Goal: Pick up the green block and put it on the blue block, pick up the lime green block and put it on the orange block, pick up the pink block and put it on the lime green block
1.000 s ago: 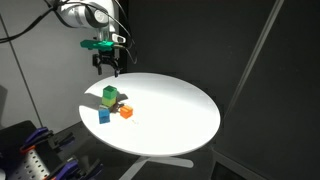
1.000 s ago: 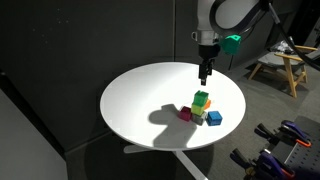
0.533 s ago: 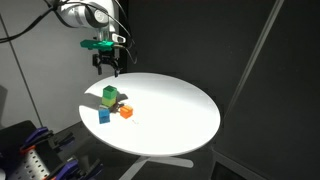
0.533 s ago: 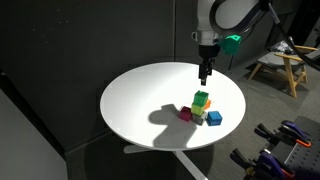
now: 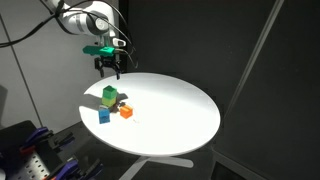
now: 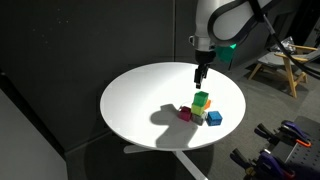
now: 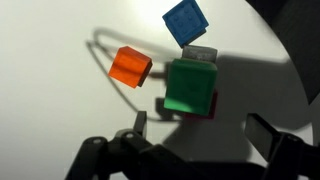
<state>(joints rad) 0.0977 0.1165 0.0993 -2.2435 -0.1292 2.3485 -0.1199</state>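
Your gripper [image 5: 108, 70] hangs released and empty at upper left, above the green block [image 5: 109, 95], orange block [image 5: 126, 112] and blue block [image 5: 104, 117].

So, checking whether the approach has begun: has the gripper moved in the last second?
Yes, slightly: in an exterior view the gripper has come down a little, closer to the far rim of the table.

Spread fingers [image 5: 102, 68] above table [image 5: 180, 112]; green block [image 5: 109, 95], blue block [image 5: 104, 116], orange block [image 5: 126, 111] clustered.
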